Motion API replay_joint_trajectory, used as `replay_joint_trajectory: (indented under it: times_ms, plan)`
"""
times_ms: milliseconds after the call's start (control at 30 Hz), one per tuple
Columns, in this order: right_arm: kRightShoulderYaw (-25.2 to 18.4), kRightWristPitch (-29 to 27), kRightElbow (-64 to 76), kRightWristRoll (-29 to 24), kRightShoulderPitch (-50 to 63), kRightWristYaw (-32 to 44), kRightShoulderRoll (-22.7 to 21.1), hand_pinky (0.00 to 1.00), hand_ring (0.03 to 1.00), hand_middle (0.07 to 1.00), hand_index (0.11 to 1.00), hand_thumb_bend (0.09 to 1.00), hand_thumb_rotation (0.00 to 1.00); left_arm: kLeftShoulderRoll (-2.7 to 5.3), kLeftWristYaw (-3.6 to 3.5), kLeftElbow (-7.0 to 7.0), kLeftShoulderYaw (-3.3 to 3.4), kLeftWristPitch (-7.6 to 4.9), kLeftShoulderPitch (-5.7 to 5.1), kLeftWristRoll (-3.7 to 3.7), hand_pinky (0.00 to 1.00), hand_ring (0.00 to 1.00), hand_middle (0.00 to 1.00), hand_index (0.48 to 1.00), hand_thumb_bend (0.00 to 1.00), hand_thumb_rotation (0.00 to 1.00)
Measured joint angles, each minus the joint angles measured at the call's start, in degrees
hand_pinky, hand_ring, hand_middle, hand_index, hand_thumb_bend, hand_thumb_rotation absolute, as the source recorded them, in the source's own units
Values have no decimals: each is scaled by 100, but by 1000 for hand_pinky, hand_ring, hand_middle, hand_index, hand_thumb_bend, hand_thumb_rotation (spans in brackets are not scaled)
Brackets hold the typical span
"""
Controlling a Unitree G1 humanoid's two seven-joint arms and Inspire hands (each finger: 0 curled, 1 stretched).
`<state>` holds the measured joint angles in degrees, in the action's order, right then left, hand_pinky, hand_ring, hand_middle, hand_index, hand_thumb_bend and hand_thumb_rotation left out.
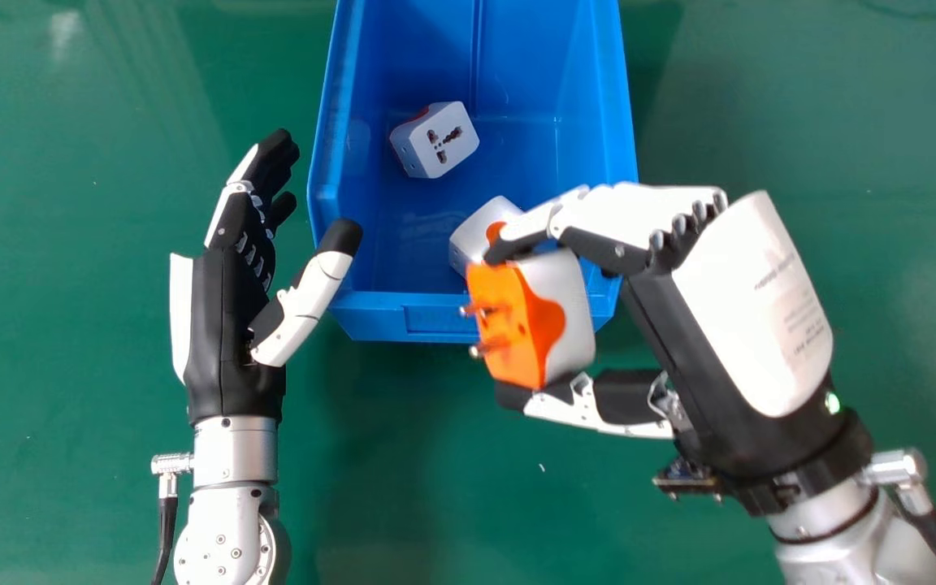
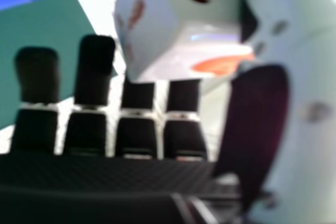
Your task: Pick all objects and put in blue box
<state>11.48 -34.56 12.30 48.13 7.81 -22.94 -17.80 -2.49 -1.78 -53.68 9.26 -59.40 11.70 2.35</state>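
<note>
Right robot hand [image 1: 752,309] grips orange-faced adapter [image 1: 553,317], seemingly over near rim [image 1: 431,318] of blue box [image 1: 517,154] | carry inward, lower low, then release | left robot hand [image 1: 224,325] relaxed beside box

Blue box [image 1: 370,317] cut off @ head-view top – nearer adapter [image 1: 478,231] inside pt. hidden behind R hand [image 1: 704,366]

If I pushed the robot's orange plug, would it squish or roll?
The orange plug probably wouldn't squish: the right hand pinches it without visible dents. Its boxy sides should hinder rolling, but protruding pins might make it tip.
</note>
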Motion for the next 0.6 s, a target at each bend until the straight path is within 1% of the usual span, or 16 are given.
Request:
replay_joint_trajectory:
  times_ms: [133,267,367,500,533,600]
  plan:
    - [10,-12,-145,54,-237,-119,102,291,447,543,486,493,0,0,-2,-10,1,1,25,1,907,918,883,844,802,496]
    - [9,5,-304,165,-496,-262,224,290,444,545,486,492,0,4,25,-13,-1,4,50,-4,907,918,883,844,804,497]
    - [6,37,-428,206,-695,-342,302,294,448,542,483,493,0,3,4,-18,4,4,75,6,908,918,883,843,806,496]
    - [5,167,-642,427,-1052,-572,366,298,452,540,482,494,0,8,-20,-25,3,4,112,20,908,918,884,842,806,494]
    - [6,188,-695,440,-1146,-597,372,298,452,540,484,494,0,9,-21,-26,3,6,115,33,908,919,883,842,807,493]
    - [6,268,-792,448,-1338,-612,377,298,452,540,484,494,0,9,-14,-27,2,6,119,29,908,919,883,842,807,493]
